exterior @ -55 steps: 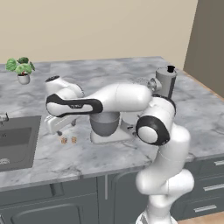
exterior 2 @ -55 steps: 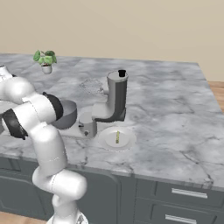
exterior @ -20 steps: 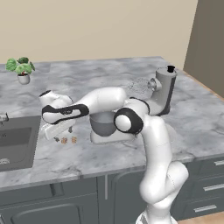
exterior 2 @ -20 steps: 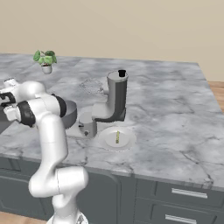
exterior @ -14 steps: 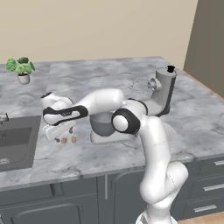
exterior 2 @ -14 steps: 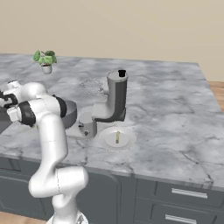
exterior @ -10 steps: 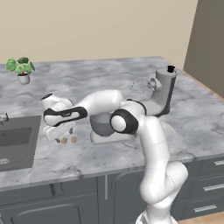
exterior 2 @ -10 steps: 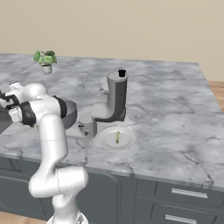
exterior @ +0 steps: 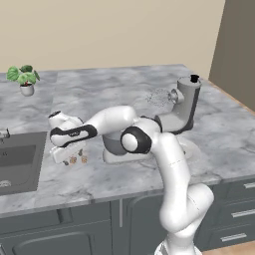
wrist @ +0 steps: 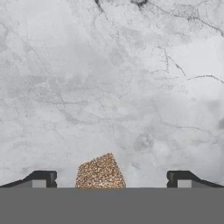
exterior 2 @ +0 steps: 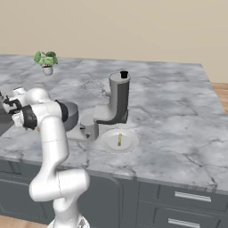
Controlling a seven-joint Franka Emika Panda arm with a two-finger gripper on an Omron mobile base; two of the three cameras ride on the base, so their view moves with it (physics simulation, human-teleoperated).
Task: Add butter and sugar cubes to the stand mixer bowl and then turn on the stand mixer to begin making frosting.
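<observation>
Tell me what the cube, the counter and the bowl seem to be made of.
The cube looks like pressed sugar: tan, with a speckled, grainy face and a matte finish. The counter looks like polished marble or a similar stone: pale grey with darker veins. The bowl looks like metal, plain grey and smooth, though the render leaves that open.

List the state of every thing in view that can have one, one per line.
gripper: open, low over the counter, one sugar cube between its tips, not gripped
sugar cubes: on the counter, beside the bowl
stand mixer bowl: on the mixer base
butter: lying on the white plate
stand mixer: head tilted up
</observation>
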